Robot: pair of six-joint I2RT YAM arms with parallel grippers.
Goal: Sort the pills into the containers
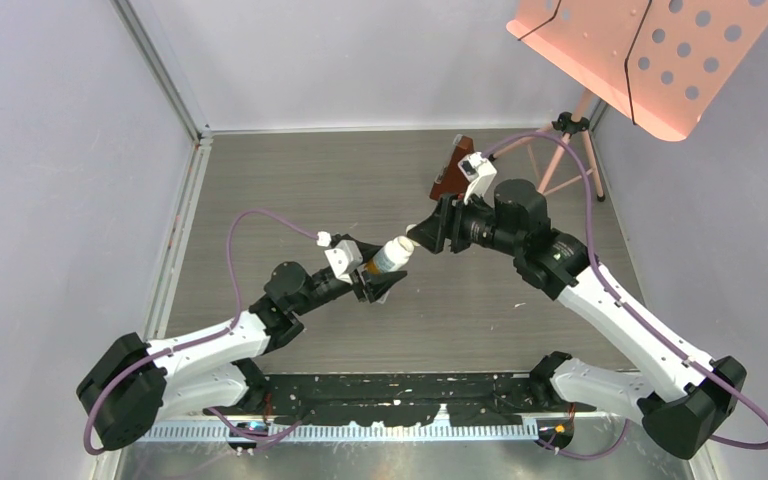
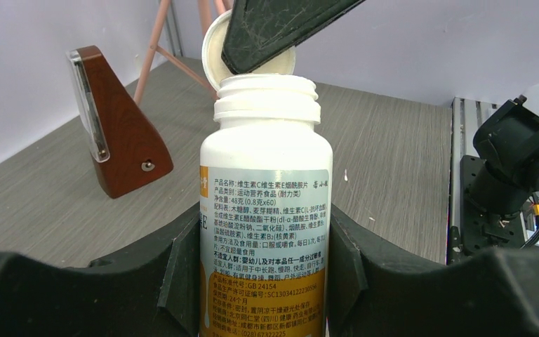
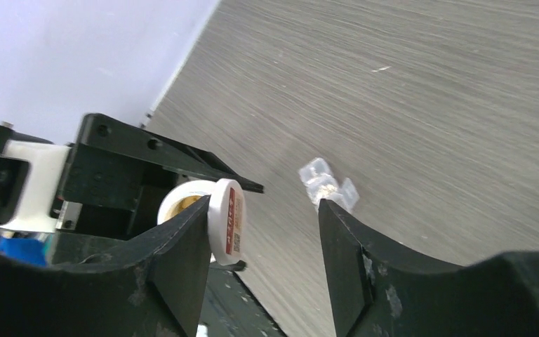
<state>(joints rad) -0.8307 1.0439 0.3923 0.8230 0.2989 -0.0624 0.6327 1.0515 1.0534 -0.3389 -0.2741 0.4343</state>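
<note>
Right gripper (image 3: 261, 207) first. Its jaws stand apart with nothing pinched between them, and one finger (image 2: 281, 28) lies right against the cap (image 3: 224, 214) of the pill bottle (image 2: 267, 161). The cap is hinged back off the mouth on the side facing the right arm, so the neck is open. From the right wrist view you can see the pills (image 3: 182, 205) as a yellowish-orange clump just inside it.

The left gripper (image 2: 265, 239) is clamped on the bottle's lower body, one finger on each side of the label, holding it up off the table (image 1: 360, 180) about mid-scene with the mouth pointing toward the right arm.

The container (image 3: 328, 186) is a small clear thing lying on the table beyond the right gripper's fingers, apart from the bottle. There might be something yellowish in it, but it's too small to call, and I can't tell how its lids stand. A brown metronome (image 1: 452, 170) sits farther back on the right, not involved.

My read is that this is the bottle-opening step and it's basically done — no sorting yet. Next, I'd guess the right gripper has to close on the bottle and take it over from the left. Then the mouth needs to be brought over the container and tipped slowly — those compartments look small, so a fast pour would probably scatter pills across the table.
</note>
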